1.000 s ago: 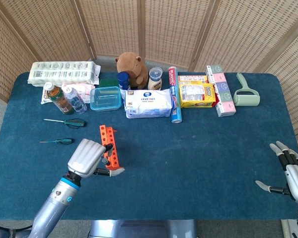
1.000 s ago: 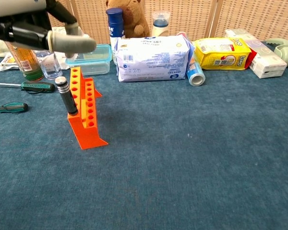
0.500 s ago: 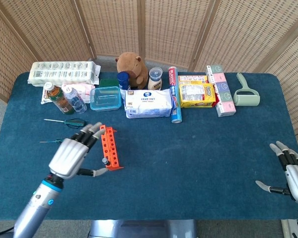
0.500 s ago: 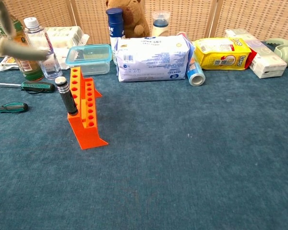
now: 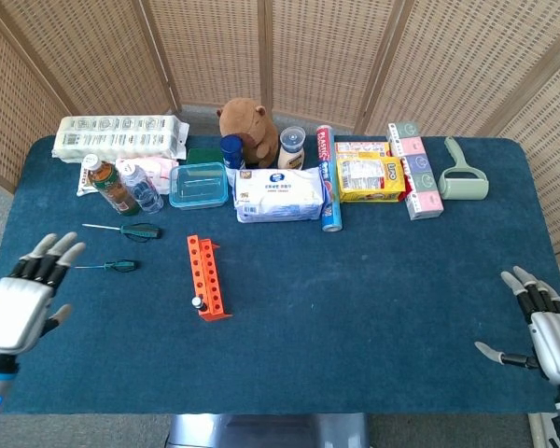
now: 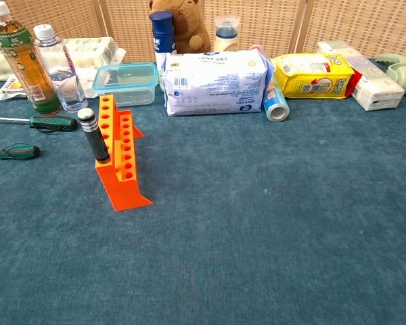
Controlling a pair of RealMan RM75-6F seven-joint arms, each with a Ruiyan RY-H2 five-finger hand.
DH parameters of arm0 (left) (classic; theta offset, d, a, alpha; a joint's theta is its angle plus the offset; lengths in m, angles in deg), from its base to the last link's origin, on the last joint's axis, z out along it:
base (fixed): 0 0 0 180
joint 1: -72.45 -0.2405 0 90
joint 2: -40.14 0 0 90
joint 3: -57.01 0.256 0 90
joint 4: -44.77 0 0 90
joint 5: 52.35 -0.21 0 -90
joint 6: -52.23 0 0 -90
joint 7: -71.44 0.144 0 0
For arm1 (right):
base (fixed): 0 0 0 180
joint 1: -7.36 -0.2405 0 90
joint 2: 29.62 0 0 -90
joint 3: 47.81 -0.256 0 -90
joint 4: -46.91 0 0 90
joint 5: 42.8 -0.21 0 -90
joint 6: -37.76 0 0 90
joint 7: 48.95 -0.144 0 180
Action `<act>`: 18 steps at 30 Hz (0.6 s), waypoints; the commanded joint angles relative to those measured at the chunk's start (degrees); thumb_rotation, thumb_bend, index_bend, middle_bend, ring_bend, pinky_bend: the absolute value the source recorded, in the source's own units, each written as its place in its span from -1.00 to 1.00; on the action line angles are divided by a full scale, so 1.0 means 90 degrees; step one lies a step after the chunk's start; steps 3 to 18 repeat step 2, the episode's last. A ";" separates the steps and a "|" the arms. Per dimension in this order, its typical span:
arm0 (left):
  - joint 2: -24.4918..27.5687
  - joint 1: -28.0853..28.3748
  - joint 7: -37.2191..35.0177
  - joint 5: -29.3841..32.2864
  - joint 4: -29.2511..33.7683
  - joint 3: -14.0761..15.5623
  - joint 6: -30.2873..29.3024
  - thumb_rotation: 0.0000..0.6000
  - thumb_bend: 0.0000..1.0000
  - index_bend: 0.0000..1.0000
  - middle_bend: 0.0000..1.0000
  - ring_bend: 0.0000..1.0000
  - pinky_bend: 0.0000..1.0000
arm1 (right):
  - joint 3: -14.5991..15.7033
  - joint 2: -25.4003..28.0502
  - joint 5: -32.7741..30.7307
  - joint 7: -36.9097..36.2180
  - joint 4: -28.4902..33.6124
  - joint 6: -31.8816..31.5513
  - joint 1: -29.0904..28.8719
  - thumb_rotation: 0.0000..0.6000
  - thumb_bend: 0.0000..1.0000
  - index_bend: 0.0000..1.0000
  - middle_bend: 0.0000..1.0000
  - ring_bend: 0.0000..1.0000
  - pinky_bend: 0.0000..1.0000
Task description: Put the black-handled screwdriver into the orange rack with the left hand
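The black-handled screwdriver [image 6: 93, 135] stands upright in a near hole of the orange rack [image 6: 119, 156]; from the head view its silver cap [image 5: 197, 302] shows at the rack's [image 5: 205, 276] front end. My left hand [image 5: 23, 291] hovers open at the table's left front, well away from the rack, fingers spread and empty. My right hand [image 5: 544, 325] hovers open near the right front corner. Neither hand shows in the chest view.
Two green-handled screwdrivers [image 5: 138, 231] [image 5: 121, 266] lie left of the rack. Bottles [image 6: 23, 58], a clear box [image 6: 126, 82], a wipes pack [image 6: 213, 82], a plush toy [image 5: 248, 129], snack boxes [image 5: 370, 175] and a lint roller [image 5: 464, 176] line the back.
My left hand has let go of the screwdriver and drawn back to the left front, fingers spreading. The screwdriver stays standing in the rack. The right hand has barely shifted.
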 commanded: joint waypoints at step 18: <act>-0.0294 -0.0678 -0.1066 0.0045 -0.0829 0.0059 -0.0605 1.00 -0.88 -1.00 -1.00 -1.00 -0.54 | -0.0005 -0.0042 -0.0033 0.0093 -0.0007 -0.0017 0.0020 0.38 -1.00 -0.93 -1.00 -1.00 -1.00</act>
